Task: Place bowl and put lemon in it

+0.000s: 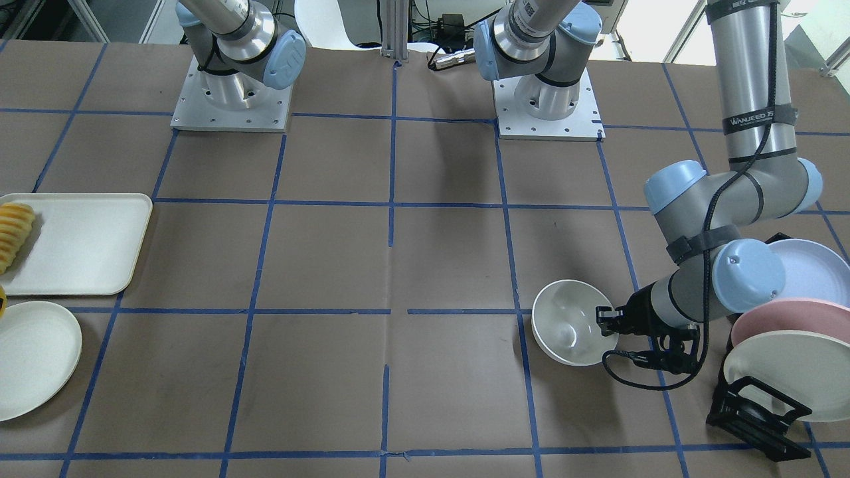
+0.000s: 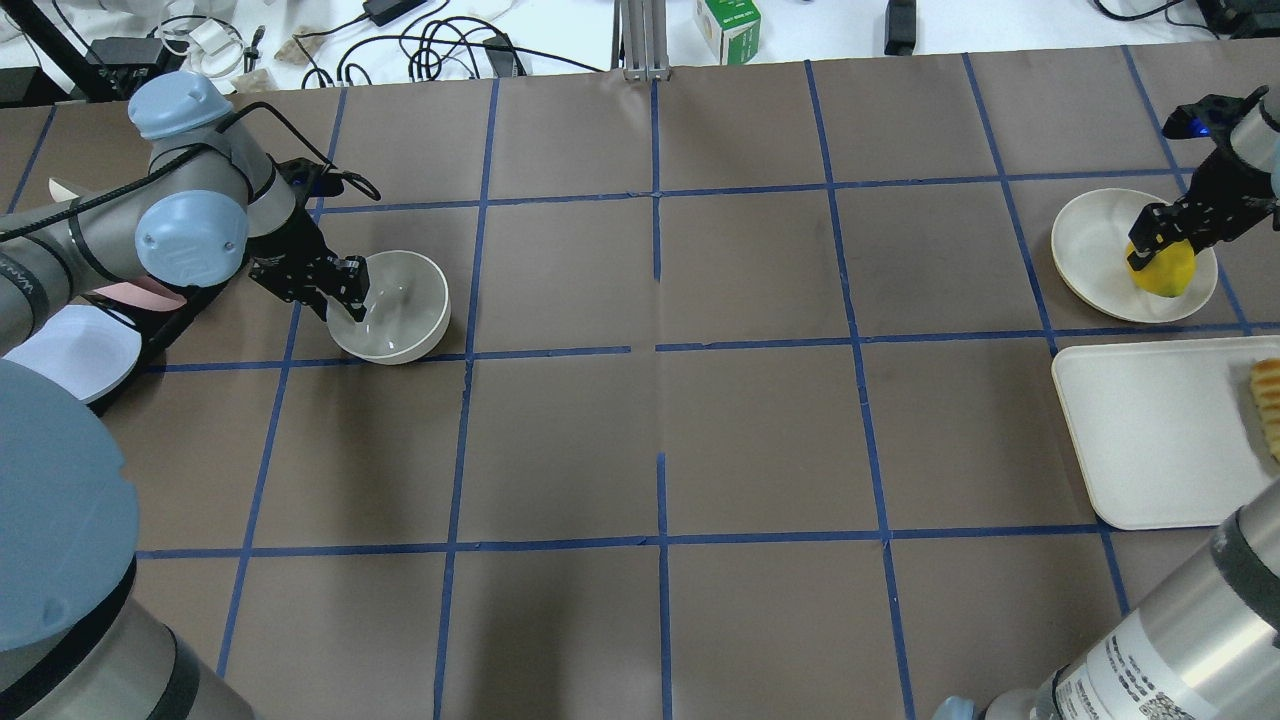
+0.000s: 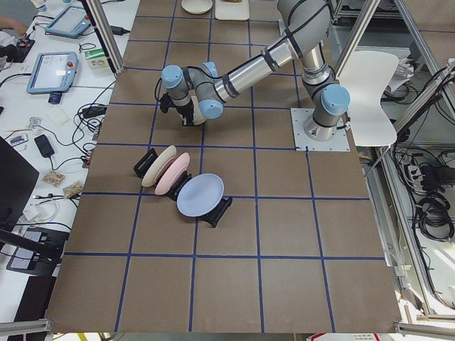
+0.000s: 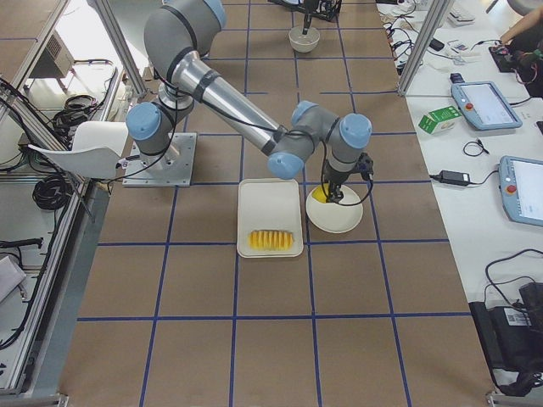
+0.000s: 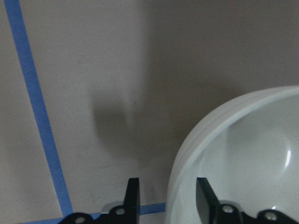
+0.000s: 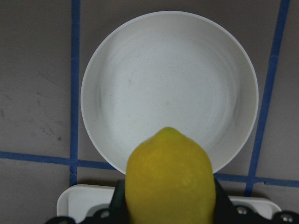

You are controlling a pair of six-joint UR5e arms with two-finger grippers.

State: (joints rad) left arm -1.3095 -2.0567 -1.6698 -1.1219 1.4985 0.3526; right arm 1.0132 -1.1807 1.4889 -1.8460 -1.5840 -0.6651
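The off-white bowl (image 1: pixel 568 325) stands on the brown table, on my left side in the overhead view (image 2: pixel 395 310). My left gripper (image 2: pixel 345 295) is nearly shut. Its fingers straddle the bowl's near rim, as the left wrist view shows (image 5: pixel 167 198). My right gripper (image 2: pixel 1150 245) is shut on the yellow lemon (image 2: pixel 1162 270). It holds the lemon above a round white plate (image 2: pixel 1095 240) at the far right. In the right wrist view the lemon (image 6: pixel 168 177) fills the space between the fingers, with the plate (image 6: pixel 168 79) below.
A white tray (image 2: pixel 1150 430) with a golden-brown ridged bread roll lies beside the plate. A black rack with lilac, pink and cream plates (image 1: pixel 783 345) stands just to the left of my left gripper. The arm bases (image 1: pixel 232 99) are at the table's back.
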